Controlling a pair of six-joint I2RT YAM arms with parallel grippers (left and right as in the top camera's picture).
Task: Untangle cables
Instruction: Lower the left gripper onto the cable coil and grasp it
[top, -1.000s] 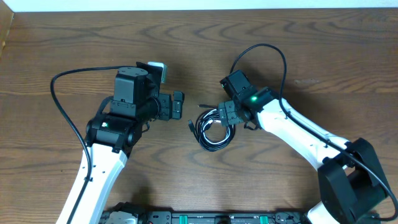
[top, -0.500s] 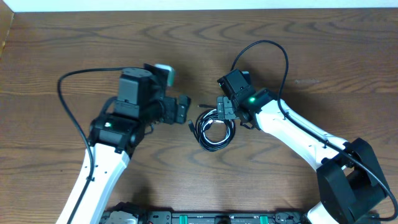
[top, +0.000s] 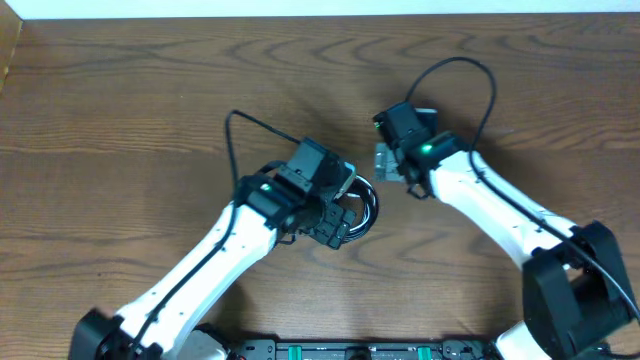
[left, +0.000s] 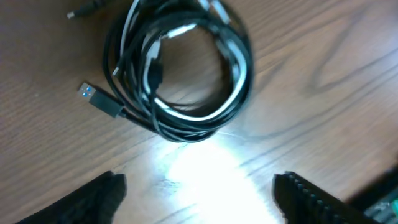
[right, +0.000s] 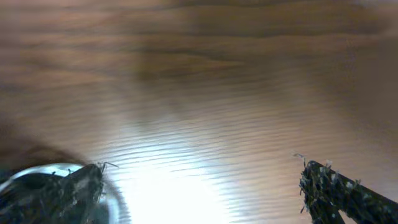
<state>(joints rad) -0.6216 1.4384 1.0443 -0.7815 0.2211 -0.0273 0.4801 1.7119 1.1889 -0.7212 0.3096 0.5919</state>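
Note:
The cables (left: 180, 74) lie in one tangled coil on the wooden table: several black cords wound with a thicker white one. A black plug with a blue tip (left: 96, 101) sticks out at the coil's left, and another plug end (left: 87, 9) lies at the top left. In the overhead view only the coil's right arc (top: 370, 203) shows, beside the left arm. My left gripper (left: 199, 199) (top: 336, 218) is open and empty, just short of the coil. My right gripper (right: 199, 186) (top: 387, 160) is open and empty over bare wood, up and right of the coil.
The thick black wires of the arms loop above each wrist, the left one (top: 250, 125) and the right one (top: 470, 70). The table's back edge (top: 320, 14) runs along the top. A black rail (top: 330, 350) lies at the front edge.
My left arm has swung right from the table's left half to over the cable coil, hiding most of it. My right gripper has drawn back up and right, off the coil.

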